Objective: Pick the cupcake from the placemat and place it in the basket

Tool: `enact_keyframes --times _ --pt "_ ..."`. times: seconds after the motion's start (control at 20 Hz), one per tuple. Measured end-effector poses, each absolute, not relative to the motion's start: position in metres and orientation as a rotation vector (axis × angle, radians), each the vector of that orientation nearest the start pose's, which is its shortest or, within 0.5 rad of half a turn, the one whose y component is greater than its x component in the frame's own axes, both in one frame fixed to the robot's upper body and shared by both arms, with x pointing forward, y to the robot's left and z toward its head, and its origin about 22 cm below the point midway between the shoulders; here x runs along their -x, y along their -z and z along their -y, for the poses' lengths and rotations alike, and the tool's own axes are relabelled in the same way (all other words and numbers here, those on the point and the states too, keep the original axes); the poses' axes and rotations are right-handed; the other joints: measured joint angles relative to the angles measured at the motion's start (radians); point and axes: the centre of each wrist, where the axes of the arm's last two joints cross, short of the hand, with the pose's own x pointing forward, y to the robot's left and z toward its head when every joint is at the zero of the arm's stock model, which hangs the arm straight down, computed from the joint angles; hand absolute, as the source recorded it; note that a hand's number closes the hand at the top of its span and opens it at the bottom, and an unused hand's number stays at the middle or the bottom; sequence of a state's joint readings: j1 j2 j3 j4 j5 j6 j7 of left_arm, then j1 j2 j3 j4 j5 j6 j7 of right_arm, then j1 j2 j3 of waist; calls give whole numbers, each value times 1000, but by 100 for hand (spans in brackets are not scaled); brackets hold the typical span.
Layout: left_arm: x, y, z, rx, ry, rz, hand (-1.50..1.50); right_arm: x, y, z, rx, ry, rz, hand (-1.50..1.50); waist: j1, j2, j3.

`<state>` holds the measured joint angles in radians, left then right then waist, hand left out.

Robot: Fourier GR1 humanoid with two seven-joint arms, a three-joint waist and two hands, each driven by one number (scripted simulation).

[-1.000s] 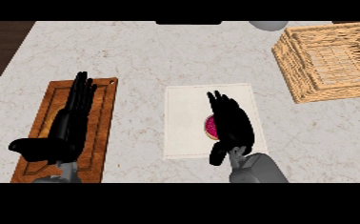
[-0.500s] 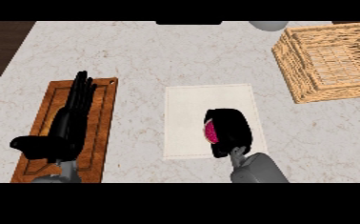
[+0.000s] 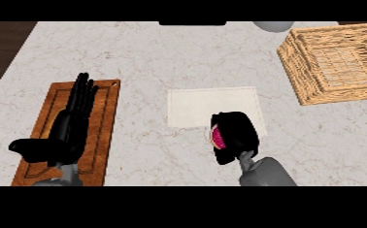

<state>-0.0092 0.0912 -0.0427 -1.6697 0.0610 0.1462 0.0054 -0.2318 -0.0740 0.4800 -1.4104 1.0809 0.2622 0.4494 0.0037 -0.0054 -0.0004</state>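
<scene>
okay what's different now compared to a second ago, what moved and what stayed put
The right hand, flat over the cupcake a second ago, has curled its fingers round it on the placemat. The left hand stays open over the wooden board; the basket has not moved.

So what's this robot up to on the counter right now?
Its right hand is curled round a pink cupcake at the near edge of the white placemat. The wicker basket it is meant for sits off to the right, with nothing visible inside. The left hand lies open over a wooden board.
</scene>
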Motion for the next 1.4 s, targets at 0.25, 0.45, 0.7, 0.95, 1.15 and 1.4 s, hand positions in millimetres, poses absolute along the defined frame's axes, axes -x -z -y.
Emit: enact_keyframes --times 0.25,0.45,0.7,0.95,1.15,1.4 --pt "-247 -37 -240 -91 -57 1675 0 -260 19 161 683 -1381 1260 150 10 -14 1" --pt "-245 -36 -237 -94 -52 1676 0 -256 31 184 705 -1363 1359 150 11 -15 1" --pt "-240 -31 -228 -99 -54 1677 0 -244 26 205 726 -1273 1432 150 -1 -5 0" --pt "-238 -29 -235 -102 -64 1668 0 -225 -7 219 632 -1082 1575 150 -17 -2 0" --pt "-235 -29 -239 -109 -70 1667 0 -208 -51 233 579 -940 1708 150 -25 -2 0" --pt "-234 -31 -241 -109 -69 1666 0 -177 -111 257 528 -819 1789 150 -25 -1 0"
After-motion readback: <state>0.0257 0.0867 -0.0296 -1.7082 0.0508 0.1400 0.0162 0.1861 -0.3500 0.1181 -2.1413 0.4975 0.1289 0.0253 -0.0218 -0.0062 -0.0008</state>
